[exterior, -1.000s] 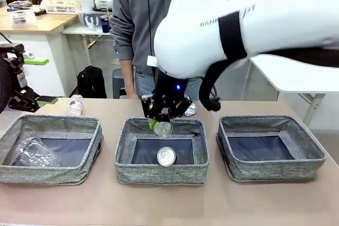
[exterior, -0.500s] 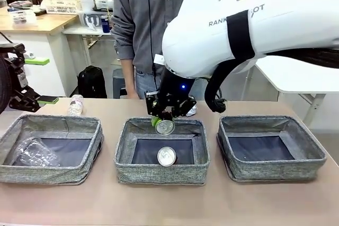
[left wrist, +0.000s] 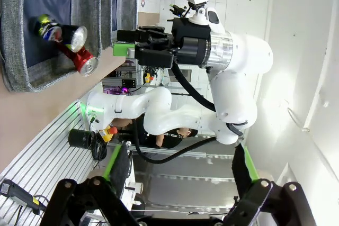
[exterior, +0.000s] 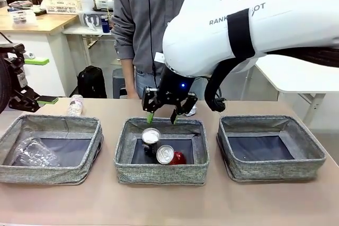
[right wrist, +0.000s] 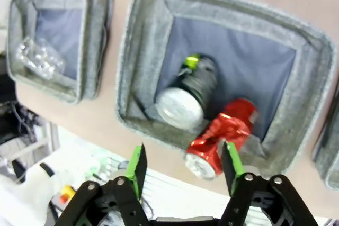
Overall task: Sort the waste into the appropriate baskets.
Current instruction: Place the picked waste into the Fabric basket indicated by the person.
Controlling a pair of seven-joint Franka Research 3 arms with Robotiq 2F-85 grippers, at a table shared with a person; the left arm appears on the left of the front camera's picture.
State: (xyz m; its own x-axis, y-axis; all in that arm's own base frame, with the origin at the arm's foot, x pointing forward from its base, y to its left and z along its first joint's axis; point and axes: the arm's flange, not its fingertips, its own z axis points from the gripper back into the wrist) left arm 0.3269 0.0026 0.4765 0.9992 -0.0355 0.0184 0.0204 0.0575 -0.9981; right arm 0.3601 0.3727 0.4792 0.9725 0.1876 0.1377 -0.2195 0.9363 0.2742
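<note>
Scene with the middle basket (exterior: pixel 161 175) as reference.

My right gripper (exterior: pixel 161 118) hangs just above the far rim of the middle basket. Its jaws stand apart, green pads (right wrist: pixel 139 165) facing down, and nothing is between them.

Inside the middle basket lie two cans. The dark can with green top (exterior: pixel 151 137) lies tilted towards the far wall, its silver end facing the front camera. The red soda can (exterior: pixel 169 155) lies on its side against the dark can, nearer the front wall. From my right wrist both sit below my spread fingers: the dark can (right wrist: pixel 188 91) at the basket's centre and the dented red can (right wrist: pixel 222 133) beside it.

To the left of the middle basket stands the left basket (exterior: pixel 53 173), which holds crushed clear plastic (exterior: pixel 32 154). A clear bottle (exterior: pixel 74 105) lies on the table beyond it. To the right of the middle basket stands the right basket (exterior: pixel 270 170). Just beyond the middle basket, partly hidden by my right gripper, lies a crumpled paper ball (exterior: pixel 190 110). Farther back stands a person (exterior: pixel 143 19).

My left gripper (left wrist: pixel 181 165) is well to the left of the middle basket, its jaws wide apart and holding nothing.
</note>
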